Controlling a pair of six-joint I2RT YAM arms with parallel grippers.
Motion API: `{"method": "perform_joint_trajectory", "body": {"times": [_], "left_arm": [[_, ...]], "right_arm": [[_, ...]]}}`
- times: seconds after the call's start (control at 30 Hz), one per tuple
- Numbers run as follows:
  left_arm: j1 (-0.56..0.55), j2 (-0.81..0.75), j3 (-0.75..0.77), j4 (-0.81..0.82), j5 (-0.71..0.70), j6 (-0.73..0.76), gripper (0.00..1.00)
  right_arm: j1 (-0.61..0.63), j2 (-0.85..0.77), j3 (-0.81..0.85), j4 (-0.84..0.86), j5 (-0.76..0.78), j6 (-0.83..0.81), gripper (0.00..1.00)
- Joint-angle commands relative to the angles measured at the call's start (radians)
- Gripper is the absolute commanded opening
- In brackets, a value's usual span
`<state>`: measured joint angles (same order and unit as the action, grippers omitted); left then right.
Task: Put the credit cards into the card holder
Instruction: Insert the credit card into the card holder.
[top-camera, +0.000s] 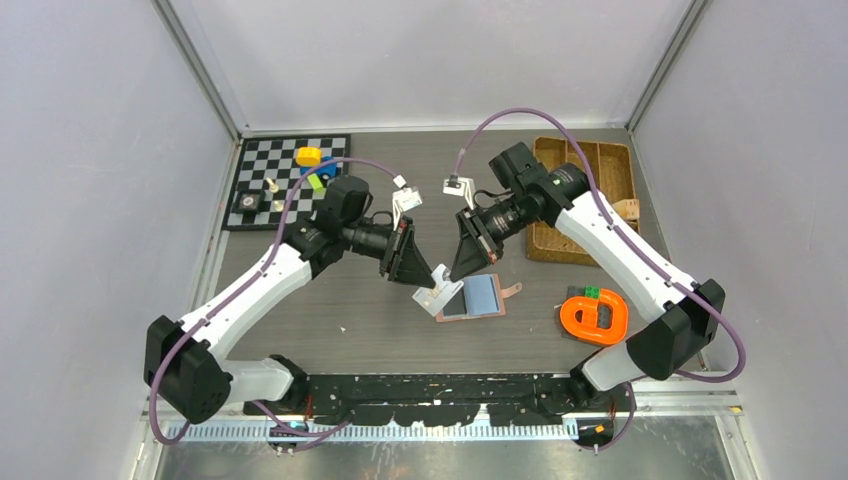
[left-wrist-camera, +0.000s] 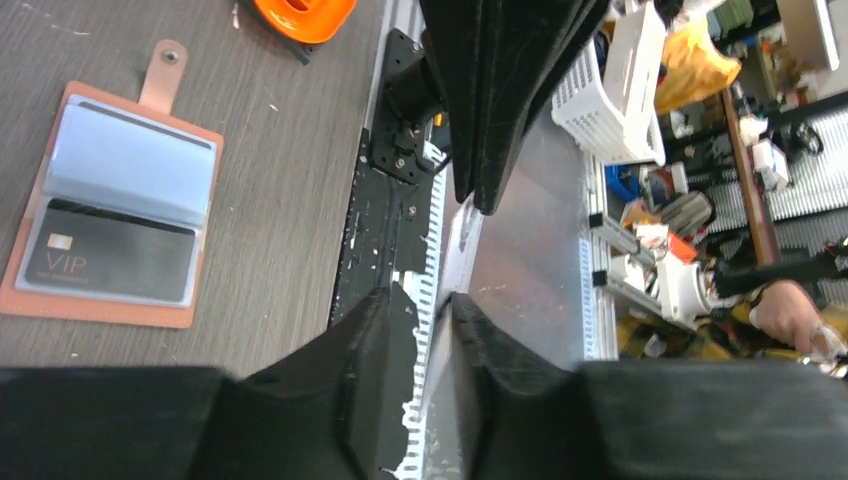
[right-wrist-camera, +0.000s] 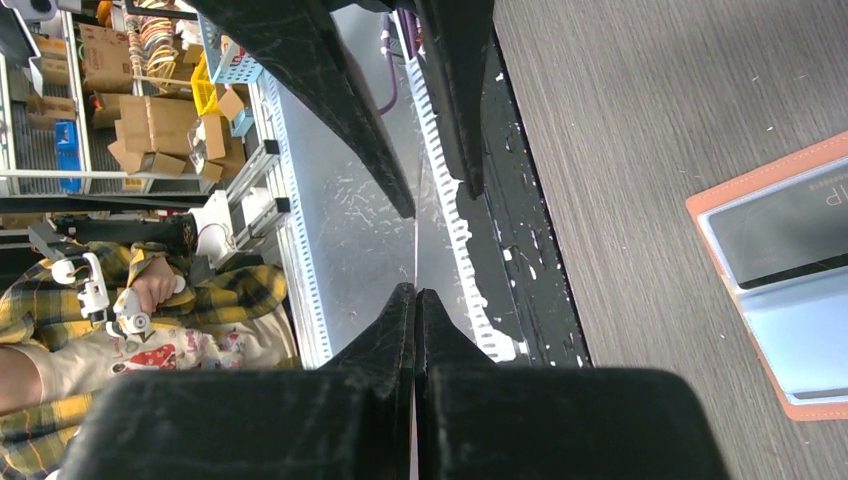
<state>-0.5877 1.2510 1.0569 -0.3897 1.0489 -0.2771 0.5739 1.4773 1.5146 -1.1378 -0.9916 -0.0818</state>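
Inward both arms lean; right jaws pinch a pale card (top-camera: 433, 297) (edge-on), left jaws ajar.

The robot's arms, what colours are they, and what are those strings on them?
The left arm and right arm have white shells with chunky black joints. The left gripper and right gripper are black, with two pointy wedge-shaped fingers each. The strings are purple cables looping from each base up to the wrist.
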Motion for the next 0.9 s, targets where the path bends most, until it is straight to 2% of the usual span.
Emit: {"method": "perform_joint_trajectory", "body": {"times": [0.0,0.07,0.1,0.2,0.27,0.37,0.43,0.63,0.87], "left_arm": [[-0.027,0.011,-0.011,0.104,0.087,-0.053,0.19],[-0.037,0.014,-0.020,0.124,0.105,-0.068,0.03],[-0.040,0.014,-0.025,0.130,0.110,-0.074,0.00],[-0.041,0.003,-0.045,0.147,0.046,-0.093,0.00],[-0.040,-0.005,-0.056,0.121,-0.055,-0.096,0.00],[-0.042,-0.006,-0.108,0.148,-0.265,-0.187,0.00],[-0.043,0.008,-0.169,0.225,-0.357,-0.334,0.00],[-0.104,0.123,-0.360,0.592,-0.519,-0.674,0.00],[-0.197,0.308,-0.369,0.777,-0.612,-0.806,0.00]], "right_arm": [[0.008,-0.025,0.031,-0.011,-0.012,-0.013,0.01],[0.008,-0.031,0.032,0.004,0.005,0.002,0.02],[0.008,-0.037,0.033,0.015,0.038,0.017,0.08],[0.001,-0.079,0.005,0.112,0.216,0.148,0.51],[-0.021,-0.113,-0.033,0.158,0.323,0.220,0.64],[-0.075,-0.167,-0.114,0.208,0.469,0.319,0.68],[-0.132,-0.200,-0.187,0.236,0.527,0.385,0.68],[-0.288,-0.264,-0.431,0.293,0.668,0.500,0.68],[-0.320,-0.221,-0.593,0.392,0.763,0.539,0.68]]}}
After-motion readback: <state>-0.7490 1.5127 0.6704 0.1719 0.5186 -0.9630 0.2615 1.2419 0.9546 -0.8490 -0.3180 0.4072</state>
